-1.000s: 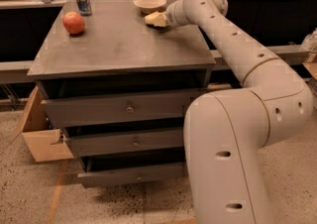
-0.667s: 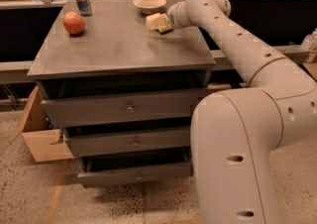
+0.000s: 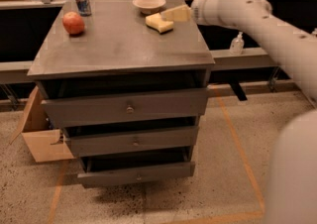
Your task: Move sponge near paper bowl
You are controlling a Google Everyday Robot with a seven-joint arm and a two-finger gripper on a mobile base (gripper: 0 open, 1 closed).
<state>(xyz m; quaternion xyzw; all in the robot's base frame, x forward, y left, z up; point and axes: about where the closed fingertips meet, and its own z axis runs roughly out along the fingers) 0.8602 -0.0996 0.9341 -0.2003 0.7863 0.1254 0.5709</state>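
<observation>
Drawn back rightward since the earlier frame, the robot's pale-yellow-tipped hand hangs just over the pale yellow wavy-edged foam sponge; its opening cannot be told. That sponge lies flat on the grey metal desk, just beside the off-white round paper bowl, with its long axis running left-right.

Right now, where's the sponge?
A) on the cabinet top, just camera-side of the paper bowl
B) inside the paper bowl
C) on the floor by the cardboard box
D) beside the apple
A: the sponge lies flat on the cabinet top, close in front of the paper bowl and slightly to its right, with the gripper just above the sponge's right end. The apple sits far to the left.
</observation>
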